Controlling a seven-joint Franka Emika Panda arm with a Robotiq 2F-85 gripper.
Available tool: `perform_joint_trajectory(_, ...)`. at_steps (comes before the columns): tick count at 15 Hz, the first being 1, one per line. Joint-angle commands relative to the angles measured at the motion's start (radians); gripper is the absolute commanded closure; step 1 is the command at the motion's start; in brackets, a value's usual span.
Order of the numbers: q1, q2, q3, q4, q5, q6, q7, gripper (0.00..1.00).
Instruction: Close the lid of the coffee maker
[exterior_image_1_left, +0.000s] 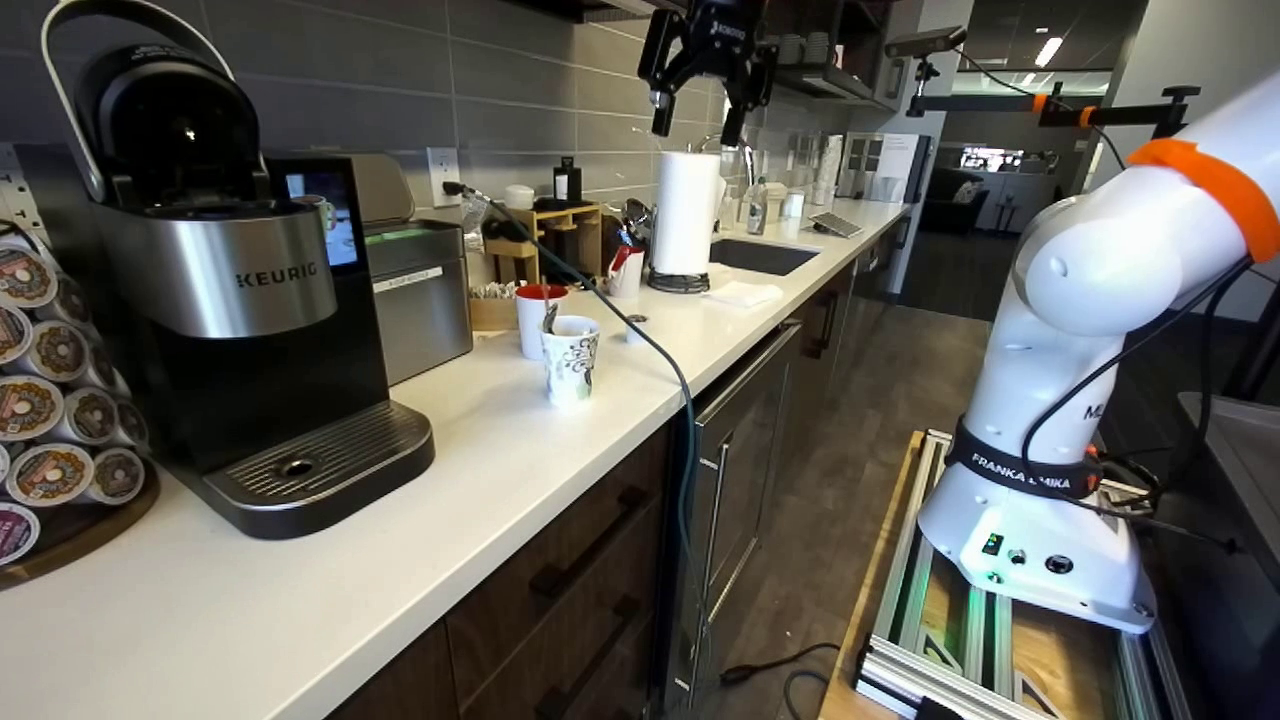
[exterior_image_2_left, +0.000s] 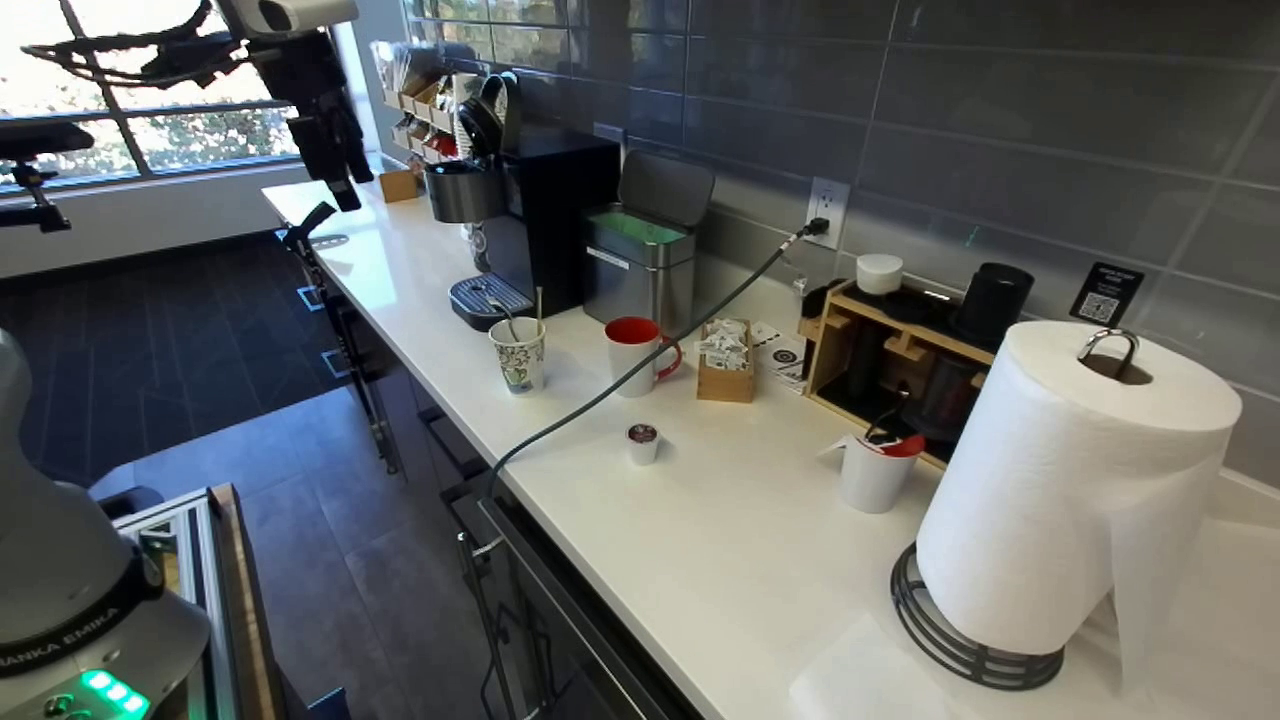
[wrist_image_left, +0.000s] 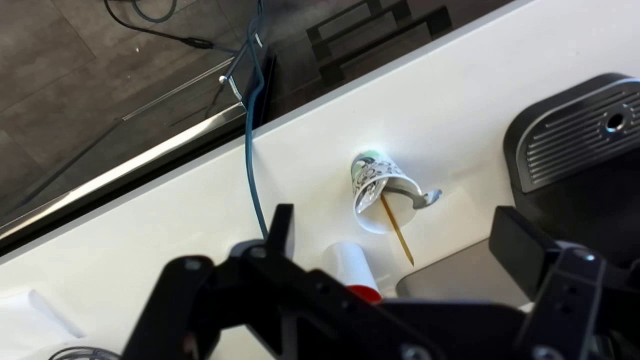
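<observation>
On the left of the counter (exterior_image_1_left: 520, 470), as an exterior view shows it, a stack of coffee pods (exterior_image_1_left: 58, 350) stands beside the coffee maker (exterior_image_1_left: 260, 370), presumably so that a pod is handy. The coffee maker's lid (exterior_image_1_left: 170, 110) is tipped up and back, perhaps for loading a pod, so the closing looks not yet done. Next comes a metal bin (exterior_image_1_left: 425, 310) with its cover (exterior_image_1_left: 385, 185) raised, maybe to take rubbish. Farther right, an upright paper cup (exterior_image_1_left: 570, 365) holds what looks like a spoon (wrist_image_left: 428, 199) and a stick (wrist_image_left: 398, 230), likely for stirring, with a mug (exterior_image_1_left: 530, 330) near it. A cord (exterior_image_1_left: 690, 430) runs from the wall outlet (exterior_image_1_left: 443, 168) across the counter and hangs over the front edge, probably to feed something lower down. The paper towels (exterior_image_1_left: 685, 212) stand on a wire stand (exterior_image_1_left: 680, 283), which keeps the roll upright. Above hangs the gripper (exterior_image_1_left: 698, 127), well apart from the lid, likely held high to pass over the cup and mug. Its jaws are spread wide, the 2 fingers (wrist_image_left: 281, 225) far from each other, pinching nothing and touching nothing; the cup that shows between them in the wrist view is down on the counter, not in the grip. For pushing the lid forward and down, that spread probably needs no change, though a finger could slip off the dome.
</observation>
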Motion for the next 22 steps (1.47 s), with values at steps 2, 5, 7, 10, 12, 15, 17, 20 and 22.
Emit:
perform_joint_trajectory(2, -0.024, -0.055, -0.030, 0.121, 0.039, -0.077, 0.103, 0.00)
perform_joint_trajectory(5, -0.019, -0.109, -0.028, 0.204, 0.093, -0.105, 0.192, 0.00)
perform_joint_trajectory(7, -0.009, -0.162, -0.001, 0.234, 0.088, -0.056, 0.195, 0.00)
perform_joint_trajectory(10, -0.016, -0.159, 0.005, 0.257, 0.070, -0.059, 0.159, 0.00)
perform_joint_trajectory(12, -0.015, -0.194, 0.020, 0.260, 0.070, -0.059, 0.159, 0.00)
perform_joint_trajectory(15, -0.016, -0.195, 0.018, 0.255, 0.069, -0.059, 0.156, 0.00)
perform_joint_trajectory(17, -0.016, -0.191, 0.017, 0.254, 0.069, -0.058, 0.156, 0.00)
perform_joint_trajectory(20, -0.010, -0.189, 0.042, 0.240, 0.093, 0.002, 0.173, 0.00)
perform_joint_trajectory(22, 0.012, -0.158, 0.088, 0.236, 0.131, 0.121, 0.172, 0.00)
